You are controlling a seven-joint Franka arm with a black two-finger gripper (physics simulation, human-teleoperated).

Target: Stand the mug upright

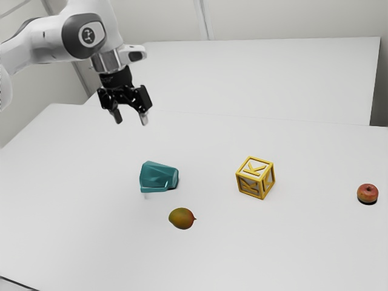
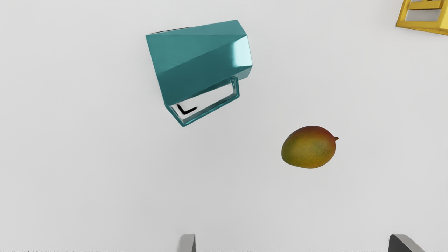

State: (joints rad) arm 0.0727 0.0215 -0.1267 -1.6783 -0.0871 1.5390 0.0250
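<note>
The mug [image 1: 159, 177] lies on its side on the bench [image 1: 291, 242] near the mango [image 1: 182, 218], its flat facets probably stopping it rolling, while the empty fingers [image 1: 144, 119] hang well apart above, presumably to leave room for its body.

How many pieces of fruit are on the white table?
2: the green-and-red mango near the teal faceted mug, and the round red apple toward the exterior view's right edge.
</note>
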